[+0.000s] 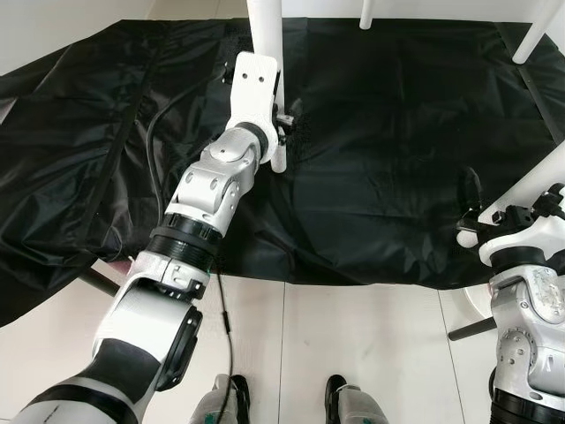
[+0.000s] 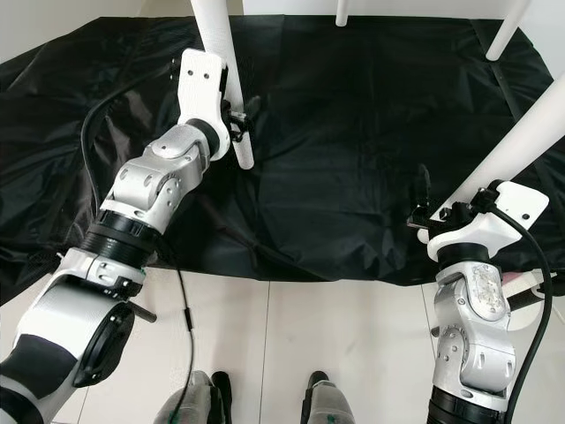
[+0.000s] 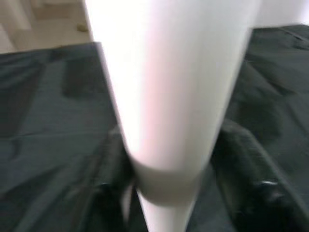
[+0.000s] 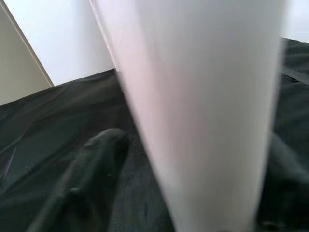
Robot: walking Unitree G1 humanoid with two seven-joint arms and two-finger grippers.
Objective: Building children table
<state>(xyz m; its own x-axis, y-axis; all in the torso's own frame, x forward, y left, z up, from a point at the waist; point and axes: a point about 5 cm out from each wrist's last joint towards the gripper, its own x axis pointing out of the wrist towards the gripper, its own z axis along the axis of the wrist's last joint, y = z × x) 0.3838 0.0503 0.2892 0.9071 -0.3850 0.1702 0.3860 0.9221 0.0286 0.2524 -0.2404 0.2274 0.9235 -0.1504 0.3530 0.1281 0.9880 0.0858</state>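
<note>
The white children's table stands on a black sheet [image 1: 371,177], with its top out of frame above. My left gripper [image 1: 284,122] is shut on the near left table leg [image 1: 263,26], close to the leg's foot. The left wrist view has that leg [image 3: 169,96] pressed between the black fingers [image 3: 251,183]. My right gripper [image 2: 439,212] is open around the near right leg [image 2: 521,132], which slants down to the sheet. In the right wrist view this leg [image 4: 207,106] runs between the fingers [image 4: 82,183].
The two far legs [image 1: 365,13] [image 1: 534,35] stand at the back of the sheet. Pale floor tiles [image 1: 353,353] lie in front of it, with my feet [image 1: 340,393] on them. A black cable [image 1: 225,327] hangs along my left arm.
</note>
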